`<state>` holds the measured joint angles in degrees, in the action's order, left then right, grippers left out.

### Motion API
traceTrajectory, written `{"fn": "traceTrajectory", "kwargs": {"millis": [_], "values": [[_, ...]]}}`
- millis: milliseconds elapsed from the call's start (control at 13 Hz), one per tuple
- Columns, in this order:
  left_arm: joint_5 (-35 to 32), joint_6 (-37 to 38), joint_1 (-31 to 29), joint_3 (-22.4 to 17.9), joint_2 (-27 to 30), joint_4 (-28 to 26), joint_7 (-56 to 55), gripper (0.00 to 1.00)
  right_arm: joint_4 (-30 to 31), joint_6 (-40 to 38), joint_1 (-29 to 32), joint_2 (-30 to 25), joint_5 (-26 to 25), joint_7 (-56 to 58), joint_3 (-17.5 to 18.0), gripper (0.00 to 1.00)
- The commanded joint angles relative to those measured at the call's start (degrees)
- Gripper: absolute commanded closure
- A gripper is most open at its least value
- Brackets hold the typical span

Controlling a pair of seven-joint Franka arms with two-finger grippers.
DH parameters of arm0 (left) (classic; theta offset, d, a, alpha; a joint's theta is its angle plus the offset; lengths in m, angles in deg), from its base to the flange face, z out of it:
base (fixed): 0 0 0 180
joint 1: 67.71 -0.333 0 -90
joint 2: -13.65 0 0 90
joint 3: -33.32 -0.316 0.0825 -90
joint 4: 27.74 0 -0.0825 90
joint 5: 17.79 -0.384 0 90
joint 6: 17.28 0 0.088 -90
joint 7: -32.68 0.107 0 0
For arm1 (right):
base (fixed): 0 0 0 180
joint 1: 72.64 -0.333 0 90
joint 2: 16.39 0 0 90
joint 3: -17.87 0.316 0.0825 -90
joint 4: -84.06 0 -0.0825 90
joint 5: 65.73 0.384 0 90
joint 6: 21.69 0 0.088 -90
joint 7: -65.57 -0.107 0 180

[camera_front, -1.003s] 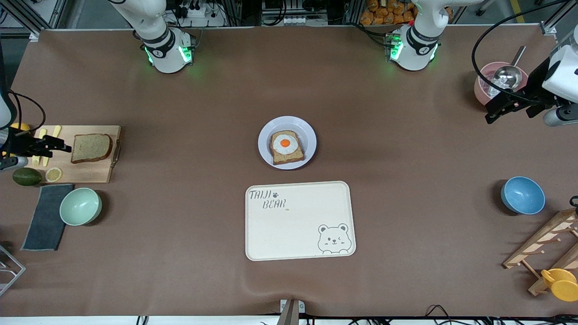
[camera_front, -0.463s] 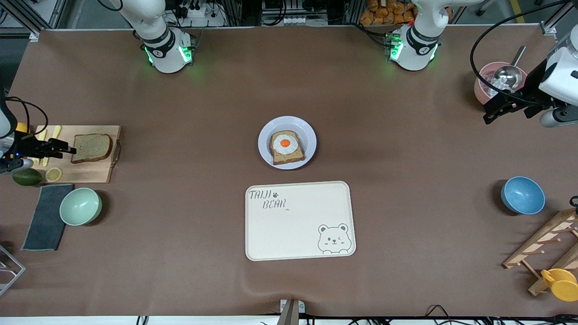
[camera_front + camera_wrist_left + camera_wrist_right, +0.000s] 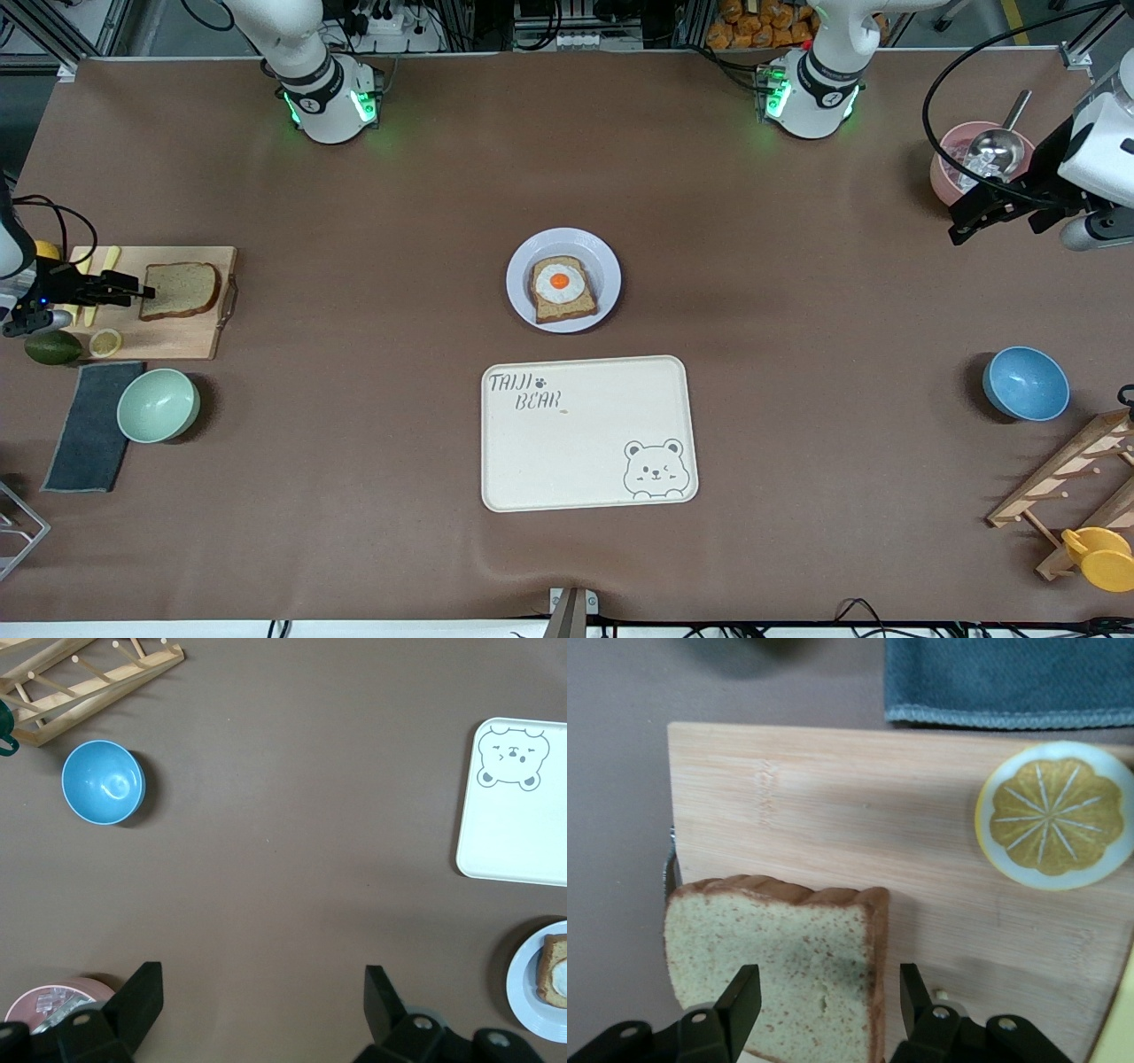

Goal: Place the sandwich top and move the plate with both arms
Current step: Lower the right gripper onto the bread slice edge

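Observation:
The sandwich top (image 3: 182,290) lies flat on a wooden cutting board (image 3: 177,341) at the right arm's end of the table. It also shows in the right wrist view (image 3: 775,970). My right gripper (image 3: 142,291) is open just over the slice's crust edge; in the right wrist view (image 3: 828,988) one finger is over the bread and the other over bare board. The plate (image 3: 523,266) sits mid-table with the egg-topped slice (image 3: 563,288) on it. My left gripper (image 3: 959,232) is open and empty, waiting in the air by the pink bowl (image 3: 952,168); it also shows in the left wrist view (image 3: 263,979).
A cream bear tray (image 3: 585,434) lies nearer the camera than the plate. A lemon slice (image 3: 105,341) lies on the board; an avocado (image 3: 51,346), a green bowl (image 3: 158,405) and a grey cloth (image 3: 89,434) surround it. A blue bowl (image 3: 1025,383) and a wooden rack (image 3: 1072,487) are at the left arm's end.
My right gripper has moved along the board toward the bread slice and now reaches its edge. The left arm has barely shifted.

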<state>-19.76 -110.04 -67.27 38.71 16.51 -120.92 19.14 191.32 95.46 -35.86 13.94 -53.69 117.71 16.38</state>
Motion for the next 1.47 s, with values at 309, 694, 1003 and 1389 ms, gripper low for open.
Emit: {"fn": "traceTrajectory", "kwargs": {"millis": [309,694,1003,1389], "values": [[-0.67,-2.68,-0.53,0.41,1.0,-1.13,0.7,0.0,-1.78,-0.69,2.16,2.01,2.55,3.76,1.14,0.39],[-0.67,-3.56,-0.53,0.41,0.3,-1.22,0.79,0.0,-2.05,-0.51,2.25,2.98,2.82,4.81,1.14,0.47],[-0.67,-4.44,-0.44,0.41,-0.58,-1.22,0.79,0.0,-2.05,0.02,3.39,3.77,2.9,8.06,1.32,0.88],[-0.67,-4.18,-0.53,0.41,-0.58,-1.31,0.79,0.0,-2.57,-0.77,2.69,3.34,4.4,7.89,1.23,1.0]]}}
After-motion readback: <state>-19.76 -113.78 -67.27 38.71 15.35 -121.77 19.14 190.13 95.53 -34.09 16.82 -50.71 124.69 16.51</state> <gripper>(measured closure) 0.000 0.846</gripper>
